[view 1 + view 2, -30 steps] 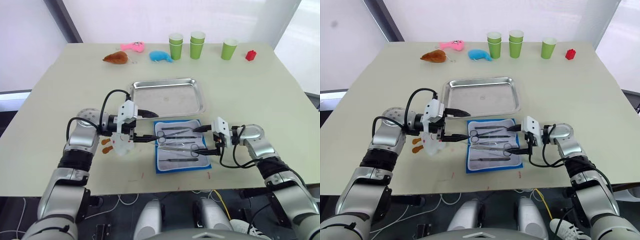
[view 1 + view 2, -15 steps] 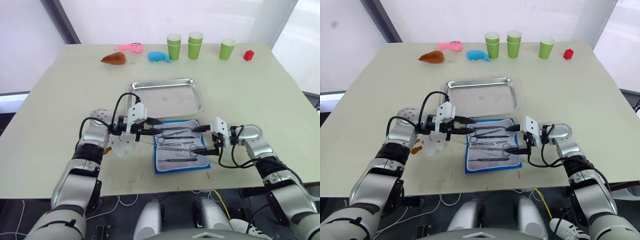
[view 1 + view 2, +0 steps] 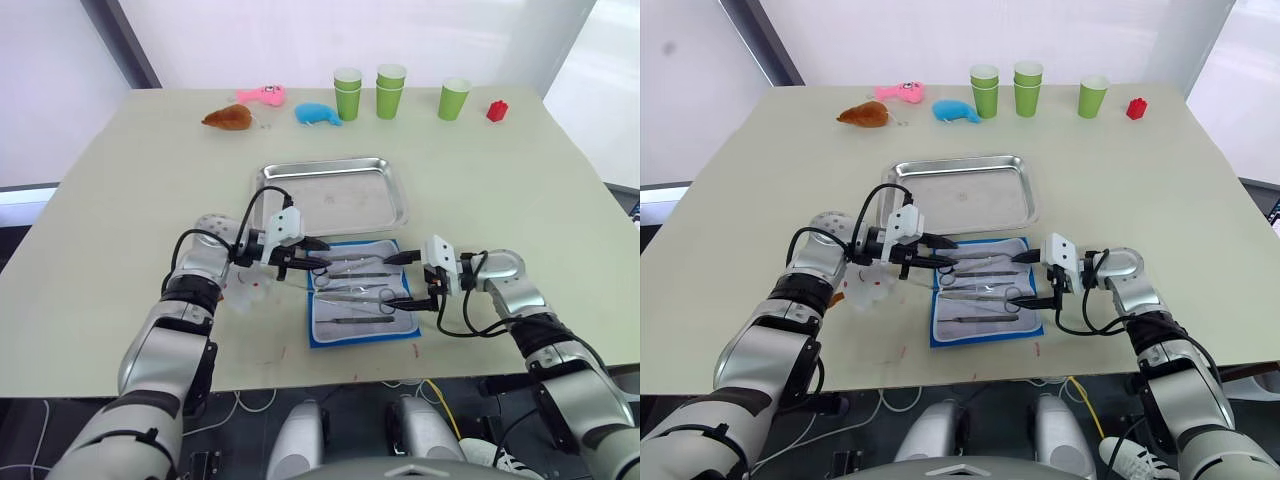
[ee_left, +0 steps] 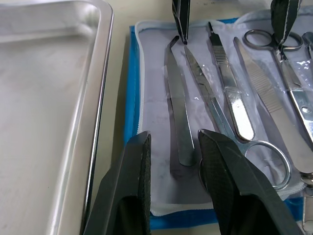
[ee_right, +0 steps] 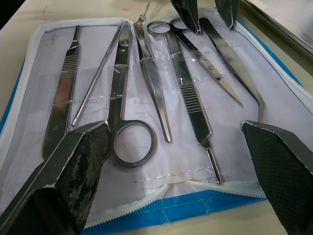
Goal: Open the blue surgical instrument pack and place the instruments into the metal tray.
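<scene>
- Blue surgical instrument pack is lying open near the tabletop's front edge, just in front of the metal tray.
- Silver instruments are lying inside.
- Left gripper is hovering there, fingers slightly apart.
- Right gripper is spreading wide.

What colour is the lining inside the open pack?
Pale grey-white, edged in bright blue; the pack shows it best in the right wrist view.

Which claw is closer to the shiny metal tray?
The left claw. It sits just past the tray's front edge, over the open blue pack. The right claw is at the pack's other side, nearer the table's front edge.
</scene>
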Robot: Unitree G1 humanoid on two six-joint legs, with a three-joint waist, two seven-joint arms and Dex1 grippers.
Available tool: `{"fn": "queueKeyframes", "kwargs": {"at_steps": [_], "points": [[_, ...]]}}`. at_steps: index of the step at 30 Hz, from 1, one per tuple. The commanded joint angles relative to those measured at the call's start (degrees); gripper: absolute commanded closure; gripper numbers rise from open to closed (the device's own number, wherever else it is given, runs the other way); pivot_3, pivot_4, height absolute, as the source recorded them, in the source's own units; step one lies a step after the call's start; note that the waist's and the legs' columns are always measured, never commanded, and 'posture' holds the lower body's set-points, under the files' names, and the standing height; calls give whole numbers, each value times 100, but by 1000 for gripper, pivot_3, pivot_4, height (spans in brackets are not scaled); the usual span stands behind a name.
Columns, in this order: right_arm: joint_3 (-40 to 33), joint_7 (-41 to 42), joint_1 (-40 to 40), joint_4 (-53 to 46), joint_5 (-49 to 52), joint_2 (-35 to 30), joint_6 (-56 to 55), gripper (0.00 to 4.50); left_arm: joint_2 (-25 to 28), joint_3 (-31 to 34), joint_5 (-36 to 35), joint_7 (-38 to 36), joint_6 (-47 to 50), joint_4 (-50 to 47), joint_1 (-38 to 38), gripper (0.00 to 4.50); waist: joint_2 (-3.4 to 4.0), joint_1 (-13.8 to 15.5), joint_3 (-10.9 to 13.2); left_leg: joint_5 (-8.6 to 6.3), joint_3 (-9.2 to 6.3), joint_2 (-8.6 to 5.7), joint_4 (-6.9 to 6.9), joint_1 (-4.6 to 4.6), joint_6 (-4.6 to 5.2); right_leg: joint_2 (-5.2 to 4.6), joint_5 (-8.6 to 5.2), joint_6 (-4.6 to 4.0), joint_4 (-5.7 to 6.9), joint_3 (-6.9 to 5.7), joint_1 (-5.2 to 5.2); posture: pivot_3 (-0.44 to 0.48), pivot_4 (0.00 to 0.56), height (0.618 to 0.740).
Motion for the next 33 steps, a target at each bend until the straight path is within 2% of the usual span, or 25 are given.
{"fn": "queueKeyframes", "kwargs": {"at_steps": [1,6,9,11,20,33], "points": [[449,-114,428,452,-592,-65,147,0,-28,-121,206,9,-84,208,-86,2845,2,0,-9,0,0,0,0,0,0,0,0,0,0,0,0,0,150,740],[460,-98,445,412,-585,-69,174,0,-55,-259,446,45,-49,376,-143,2845,6,2,-31,0,0,0,-2,0,0,0,0,0,-2,0,0,0,150,740],[470,-89,440,412,-585,-66,189,0,-98,-267,483,106,-53,460,-189,3643,11,2,-43,0,1,0,-3,1,0,0,0,1,-4,0,1,0,150,740],[476,-86,446,400,-586,-68,198,0,-110,-261,478,113,-15,466,-211,4454,12,2,-44,0,0,0,-4,1,1,0,0,1,-4,0,1,0,150,740],[516,-66,466,364,-605,-69,282,0,-38,-250,433,10,117,228,-271,4454,13,2,-47,0,0,0,-4,1,1,0,-1,1,-4,0,1,0,150,740],[639,-125,427,442,-759,-74,408,0,193,-234,394,-284,1031,-700,-332,4454,13,-12,-46,0,-1,0,-7,1,1,3,-1,0,-5,1,0,0,150,740]]}}
